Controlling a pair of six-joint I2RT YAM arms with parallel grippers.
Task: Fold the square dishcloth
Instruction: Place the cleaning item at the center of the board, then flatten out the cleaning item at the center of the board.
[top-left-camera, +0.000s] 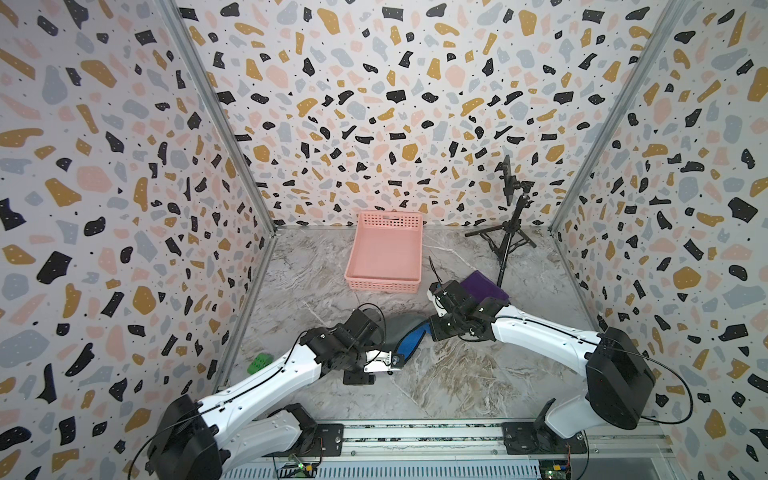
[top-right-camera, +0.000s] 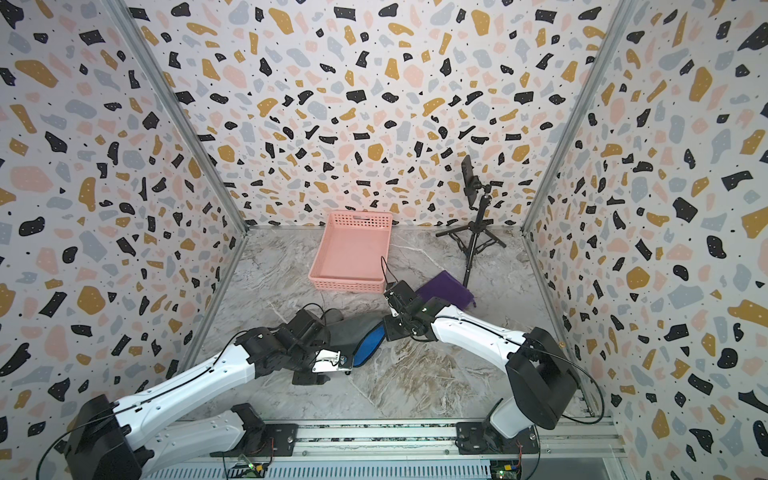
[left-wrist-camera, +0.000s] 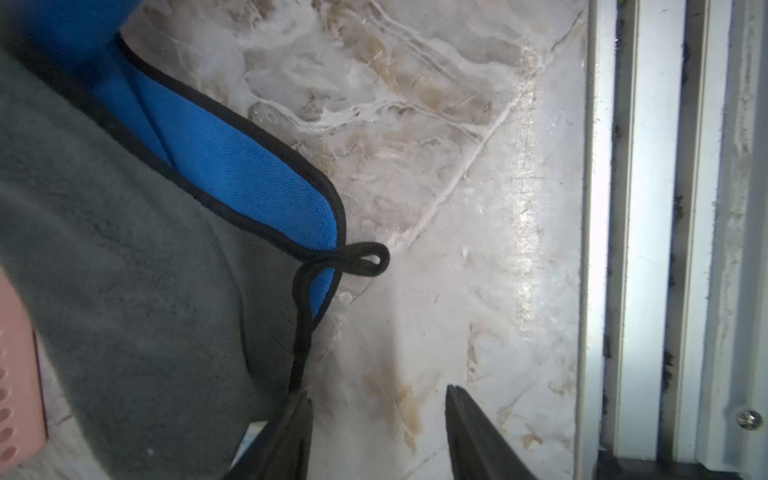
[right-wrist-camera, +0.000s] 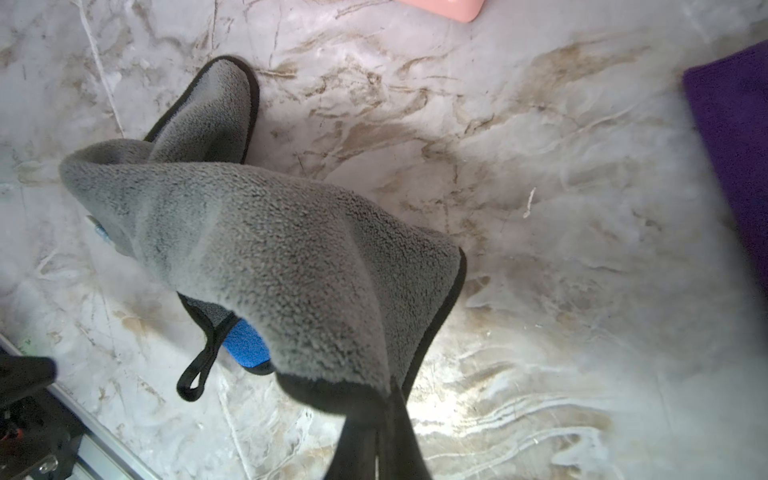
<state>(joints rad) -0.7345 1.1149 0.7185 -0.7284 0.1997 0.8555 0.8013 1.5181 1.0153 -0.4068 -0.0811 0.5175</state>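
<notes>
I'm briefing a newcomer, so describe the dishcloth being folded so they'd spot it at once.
Find the pink basket at the back of the marble table; the dishcloth is bunched just in front of it. Unlike the plain purple cloth nearby, it is grey one side, blue the other, black-edged with a loop.

Dishcloth (right-wrist-camera: 291, 257) fleecy, matt cloth; table (left-wrist-camera: 457, 249) glossy, marble-look; basket (top-left-camera: 382, 284) smooth pink plastic
</notes>
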